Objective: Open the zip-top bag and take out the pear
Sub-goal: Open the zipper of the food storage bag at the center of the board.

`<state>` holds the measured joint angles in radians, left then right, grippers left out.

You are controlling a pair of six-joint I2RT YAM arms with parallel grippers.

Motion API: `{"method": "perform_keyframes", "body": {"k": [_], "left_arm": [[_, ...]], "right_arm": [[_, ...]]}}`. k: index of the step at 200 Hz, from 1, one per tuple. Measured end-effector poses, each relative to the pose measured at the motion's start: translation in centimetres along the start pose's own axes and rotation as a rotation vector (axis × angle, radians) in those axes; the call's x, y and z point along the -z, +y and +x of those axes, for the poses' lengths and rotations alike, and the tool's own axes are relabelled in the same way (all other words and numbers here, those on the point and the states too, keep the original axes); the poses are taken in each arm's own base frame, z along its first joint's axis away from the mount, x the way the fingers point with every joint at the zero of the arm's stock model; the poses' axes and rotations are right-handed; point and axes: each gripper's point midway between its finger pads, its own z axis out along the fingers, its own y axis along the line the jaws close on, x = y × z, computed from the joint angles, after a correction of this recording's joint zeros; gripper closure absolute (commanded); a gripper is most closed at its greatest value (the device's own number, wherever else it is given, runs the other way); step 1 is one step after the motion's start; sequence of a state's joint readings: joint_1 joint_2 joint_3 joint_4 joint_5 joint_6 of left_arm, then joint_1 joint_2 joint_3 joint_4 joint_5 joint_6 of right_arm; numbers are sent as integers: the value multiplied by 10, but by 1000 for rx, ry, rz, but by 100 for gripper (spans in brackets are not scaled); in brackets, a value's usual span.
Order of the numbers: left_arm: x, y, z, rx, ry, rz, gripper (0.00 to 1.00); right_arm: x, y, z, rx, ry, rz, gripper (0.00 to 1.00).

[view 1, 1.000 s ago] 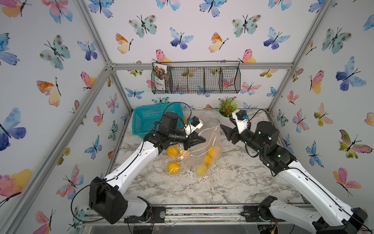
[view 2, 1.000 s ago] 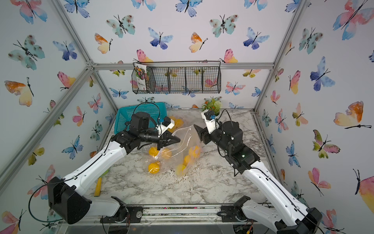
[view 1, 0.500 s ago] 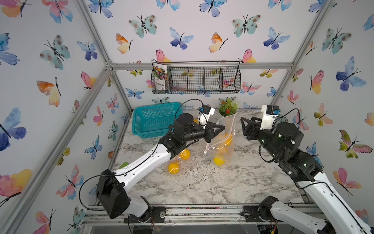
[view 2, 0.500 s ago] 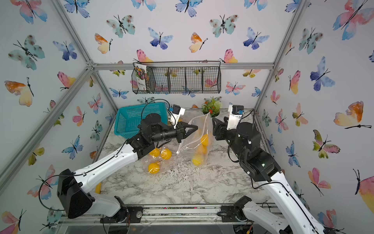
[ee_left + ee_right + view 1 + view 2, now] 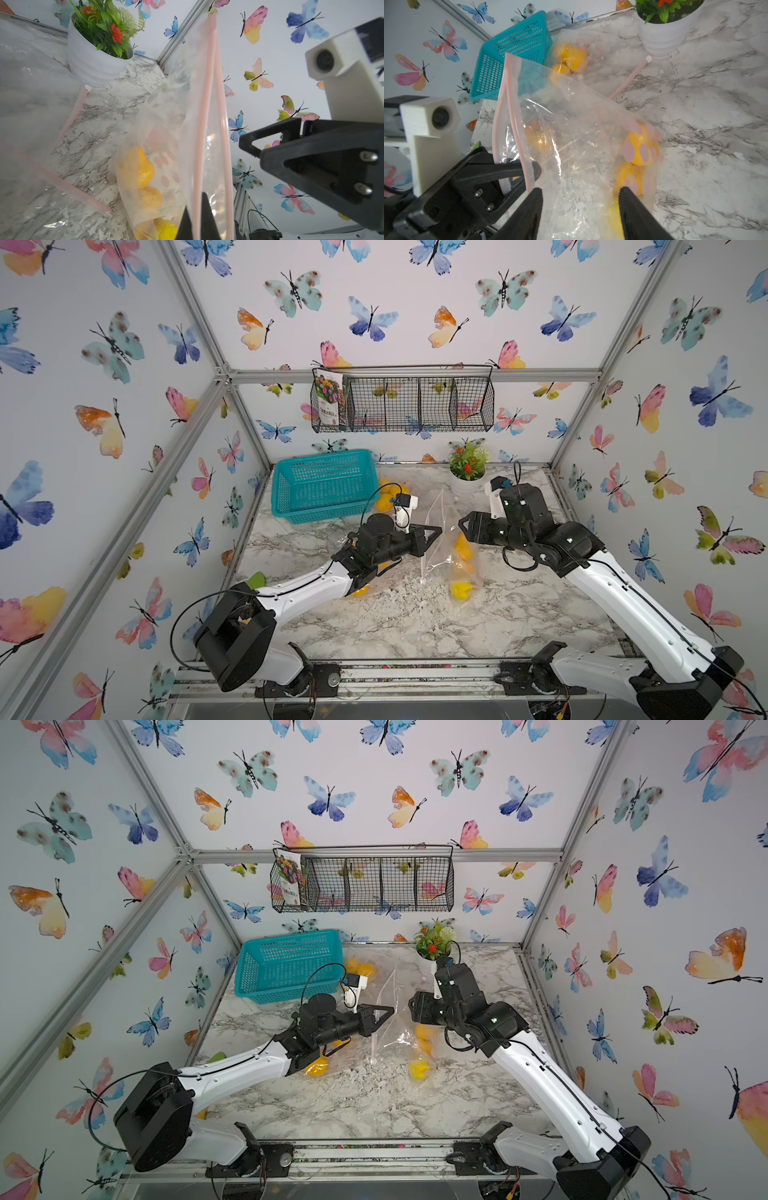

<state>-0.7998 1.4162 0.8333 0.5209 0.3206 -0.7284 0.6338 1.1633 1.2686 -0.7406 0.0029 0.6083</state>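
Note:
The clear zip-top bag point(image 5: 441, 545) point(image 5: 390, 1025) hangs upright over the middle of the table. My left gripper point(image 5: 434, 531) point(image 5: 196, 220) is shut on its pink zip strip point(image 5: 204, 104). Yellow fruits weigh down the bag's bottom. The upper one is a pear point(image 5: 462, 546) point(image 5: 138, 166) point(image 5: 640, 149). My right gripper point(image 5: 463, 526) point(image 5: 579, 199) stands open just to the right of the bag. In the right wrist view the plastic shows between its fingers point(image 5: 533, 207). I cannot tell whether they touch it.
A second bag with yellow fruit point(image 5: 390, 493) lies beside the teal basket point(image 5: 324, 485) at the back. A white potted plant point(image 5: 467, 472) stands at the back right. Another bag with yellow fruit point(image 5: 359, 591) lies under my left arm. A wire rack point(image 5: 403, 404) hangs on the back wall.
My left gripper lifted the bag off the table so it hangs upright, then drew back slightly. My right gripper first pulled away, then came in close to the bag.

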Motion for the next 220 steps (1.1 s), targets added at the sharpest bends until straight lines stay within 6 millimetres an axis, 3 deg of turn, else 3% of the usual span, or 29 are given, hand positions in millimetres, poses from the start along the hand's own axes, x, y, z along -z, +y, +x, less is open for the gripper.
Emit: {"method": "perform_keyframes", "body": {"k": [26,62,108,124,147,170,220], "left_arm": [[2,-9,-3,28,-28,56,100],[6,-32,-11,64,-59,184,100],[9,-61,-24,70,-75,313,100],[9,-70,-29,60,-79,342,100],[9,-80,-28,55,-71,375,100],[8,-81,-24,42,-59,372,100],[-2,-64,-32,-65,-43,189,100]], "right_arm": [[-3,9,13,-7,53,-23,26],[-6,25,29,2,109,-44,36],[10,33,11,-8,75,-37,46],[11,33,5,-7,66,-15,53],[9,27,1,-1,62,34,72],[10,20,0,11,67,83,84],[35,-6,-7,50,50,238,92]]}}
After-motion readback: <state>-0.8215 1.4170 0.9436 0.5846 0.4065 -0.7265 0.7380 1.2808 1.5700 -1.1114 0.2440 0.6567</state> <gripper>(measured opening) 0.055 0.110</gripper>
